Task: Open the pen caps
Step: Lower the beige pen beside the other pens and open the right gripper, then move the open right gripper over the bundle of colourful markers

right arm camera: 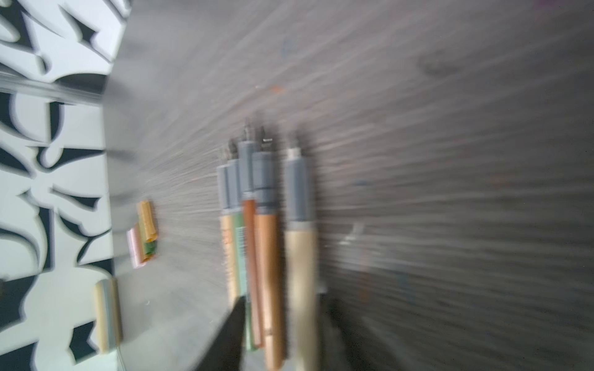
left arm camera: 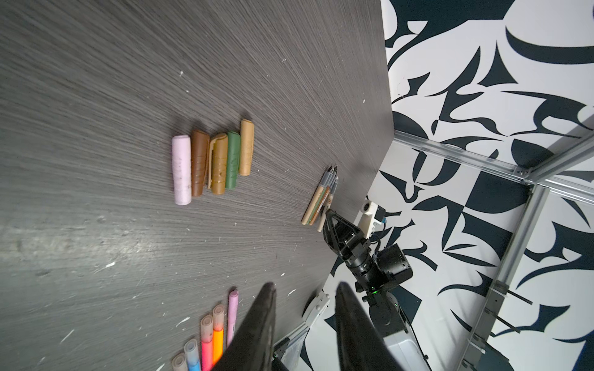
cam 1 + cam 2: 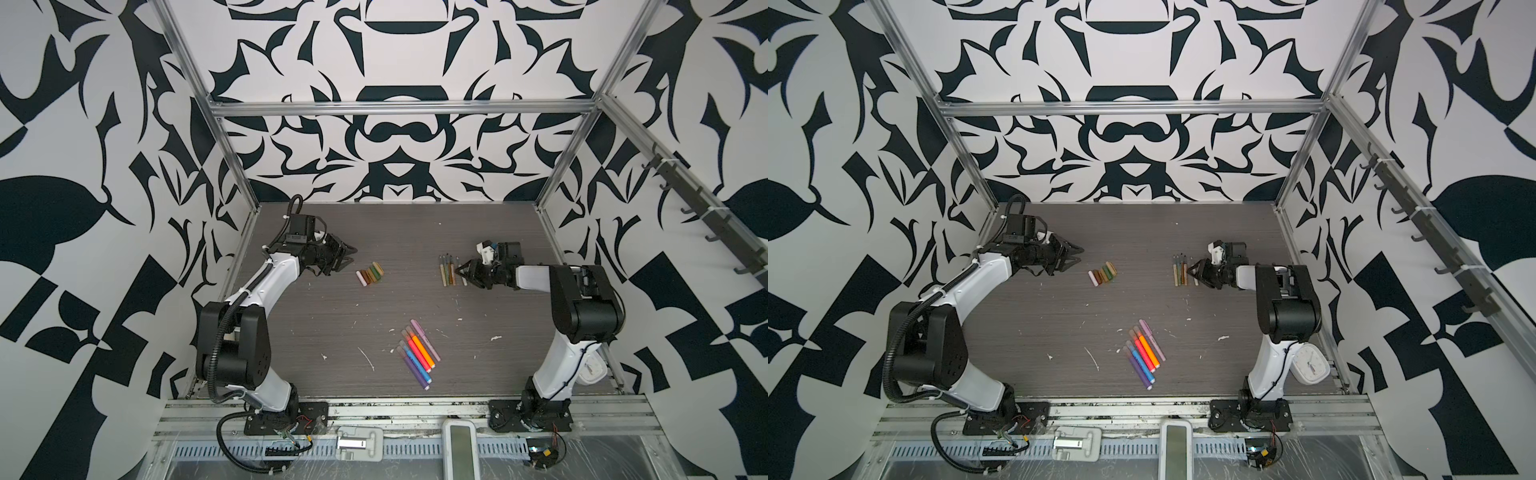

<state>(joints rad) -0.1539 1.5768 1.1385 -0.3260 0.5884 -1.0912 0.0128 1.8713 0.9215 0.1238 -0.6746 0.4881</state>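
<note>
My left gripper (image 2: 305, 286) fills the bottom of its wrist view, fingers parted and empty. The right gripper (image 1: 283, 300) also stands parted, over the butt ends of the uncapped pen bodies (image 1: 257, 241). Five loose pen caps (image 3: 370, 274) lie in a row at centre-left. The coloured markers (image 3: 419, 353), lower centre, are still capped. I judge those caps light, stiff, slick and apt to roll: pinch mid-cap, hold the barrel, pull straight. Bare table (image 3: 374, 232) surrounds them, and its front edge is near.

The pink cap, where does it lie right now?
In both top views the pink cap lies left of centre, at the left end of the row of caps, beside the brown cap.
</note>
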